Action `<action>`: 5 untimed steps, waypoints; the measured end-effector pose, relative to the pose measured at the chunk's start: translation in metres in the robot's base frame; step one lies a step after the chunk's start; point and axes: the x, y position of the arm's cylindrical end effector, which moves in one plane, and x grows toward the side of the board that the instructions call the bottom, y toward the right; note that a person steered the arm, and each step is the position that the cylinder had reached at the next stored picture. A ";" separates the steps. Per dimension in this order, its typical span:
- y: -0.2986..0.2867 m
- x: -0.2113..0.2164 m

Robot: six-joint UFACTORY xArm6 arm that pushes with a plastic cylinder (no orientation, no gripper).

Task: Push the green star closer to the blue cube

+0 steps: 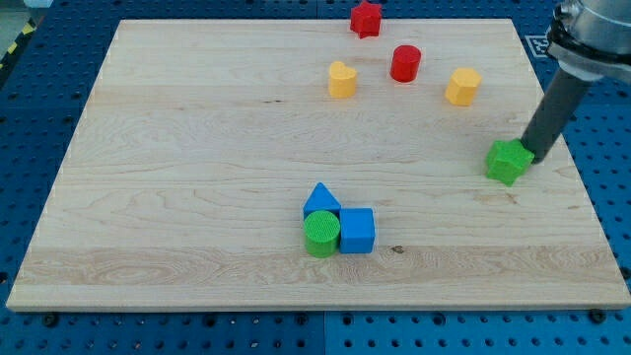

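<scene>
A pale wooden surface [197,177] fills most of the view, set on a blue perforated base [30,89]. My arm carries no pincer, so nothing is clenched or released; it ends in a dark rod coming down from the view's top right, and my tip [537,156] sits right against the green star's upper right side. The green star [509,162] lies near the surface's right edge, well apart from the blue cube [357,231], which sits low in the middle. Touching the cube's left side is a green cylinder [321,234], with a blue triangular block [320,200] just above them. Towards the view's top stand a red cylinder [405,63], a yellow block [342,80], another yellow block [462,87] and a red star [366,19].
</scene>
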 end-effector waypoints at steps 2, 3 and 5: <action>0.000 0.039; 0.013 0.034; 0.031 0.025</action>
